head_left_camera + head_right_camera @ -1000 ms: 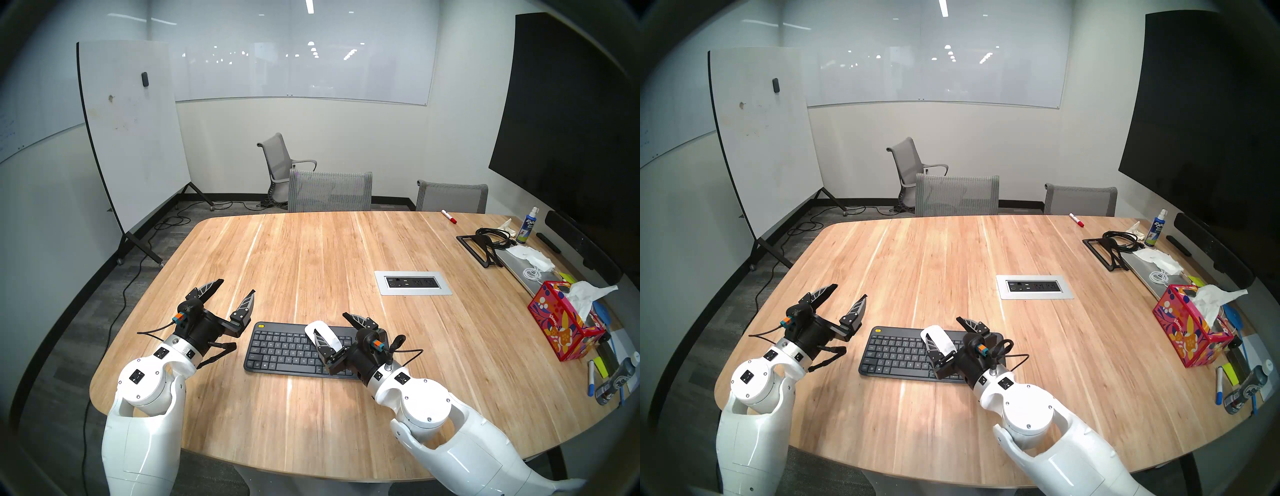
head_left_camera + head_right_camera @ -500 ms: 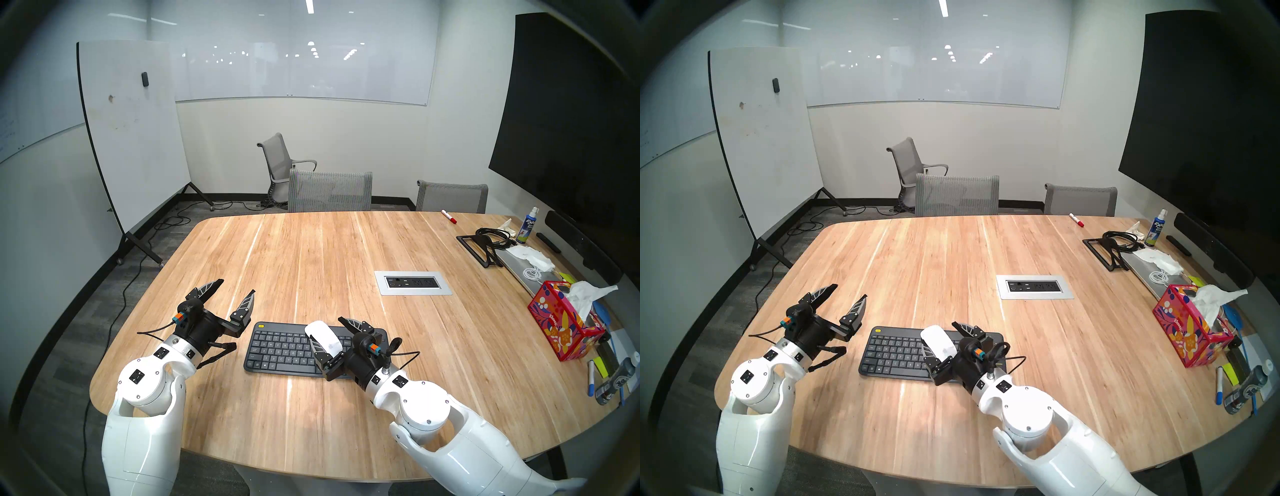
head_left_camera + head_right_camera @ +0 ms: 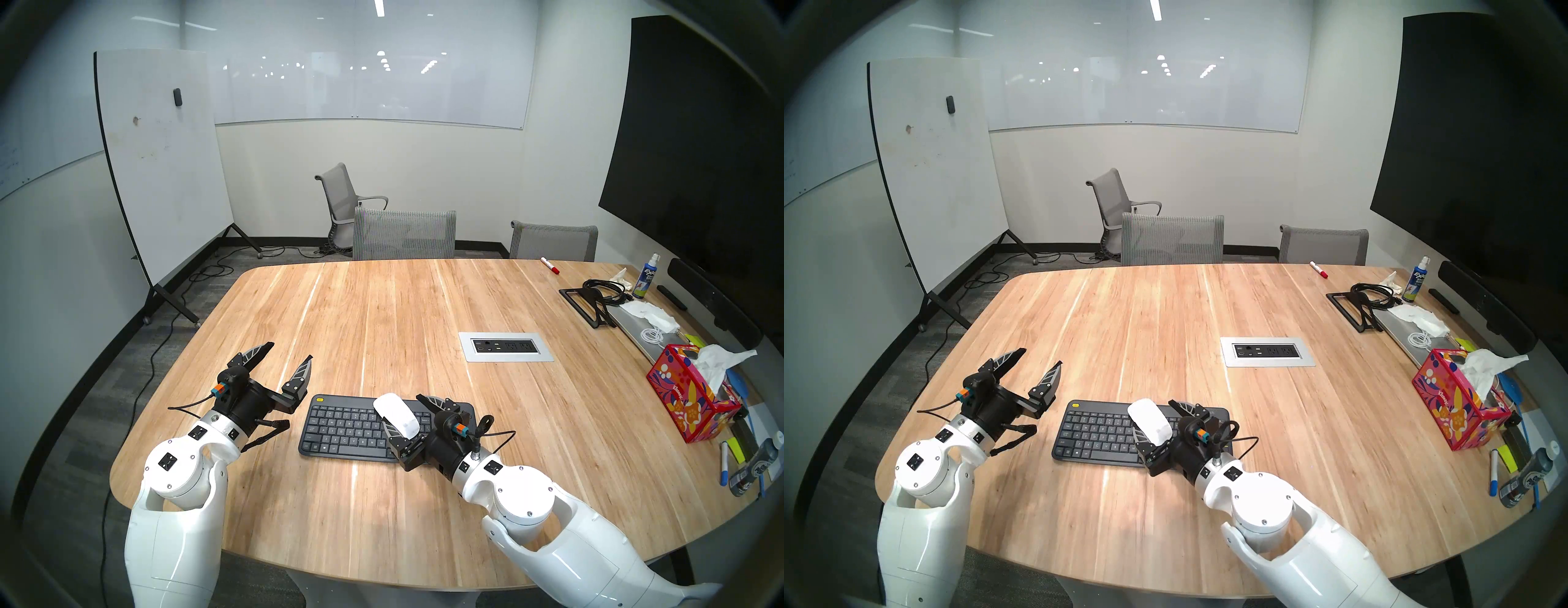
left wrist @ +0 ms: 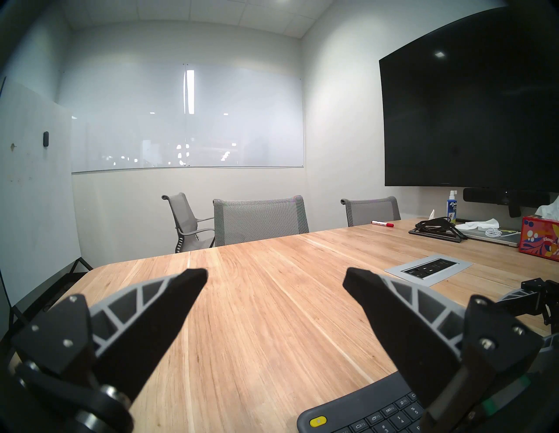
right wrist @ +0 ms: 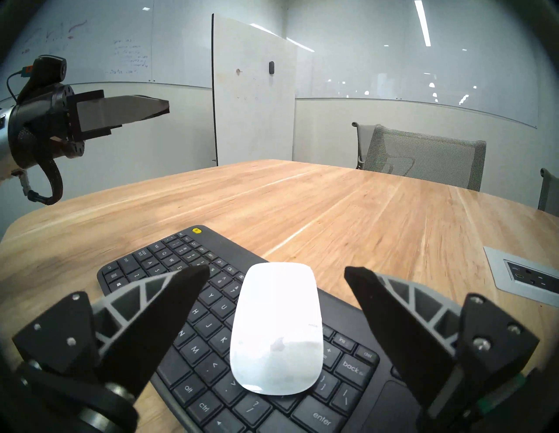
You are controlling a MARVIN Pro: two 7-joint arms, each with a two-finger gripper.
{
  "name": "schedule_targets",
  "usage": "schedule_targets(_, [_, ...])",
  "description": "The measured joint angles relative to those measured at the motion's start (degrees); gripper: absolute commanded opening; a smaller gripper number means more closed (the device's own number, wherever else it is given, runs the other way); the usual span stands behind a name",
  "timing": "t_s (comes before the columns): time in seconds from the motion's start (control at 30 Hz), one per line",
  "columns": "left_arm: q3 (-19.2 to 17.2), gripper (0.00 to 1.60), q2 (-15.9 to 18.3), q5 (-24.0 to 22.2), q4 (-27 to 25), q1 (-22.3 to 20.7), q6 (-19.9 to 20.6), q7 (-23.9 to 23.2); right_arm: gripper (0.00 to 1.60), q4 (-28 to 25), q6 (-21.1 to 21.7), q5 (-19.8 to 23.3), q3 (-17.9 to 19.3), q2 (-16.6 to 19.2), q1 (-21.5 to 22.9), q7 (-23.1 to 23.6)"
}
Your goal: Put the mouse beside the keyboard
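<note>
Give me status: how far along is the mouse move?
Done: nothing placed; the mouse lies on top of the keyboard. In hand: the right gripper is open, its fingers either side of the mouse, not closed on it. The left gripper is open, off to the side. Left: grasp, lift, set it beside the keyboard.

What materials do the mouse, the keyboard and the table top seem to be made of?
Mouse: probably glossy white plastic; its smooth shell shines brightly and bears a faint grey logo.
Keyboard: likely matte dark grey plastic with black keys; it shows no glare.
Table: wood or a wood-look laminate, with plank lines and grain and a slight sheen; which one I cannot tell.
</note>
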Motion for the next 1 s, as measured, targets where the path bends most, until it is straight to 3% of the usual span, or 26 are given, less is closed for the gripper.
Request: schedule_targets(1.0, [0.00,1.60,0.00,0.00,0.00,0.00,0.00,0.00,1.60,5.83,0.52,-0.02,-0.87,-2.21,2.83,2.30])
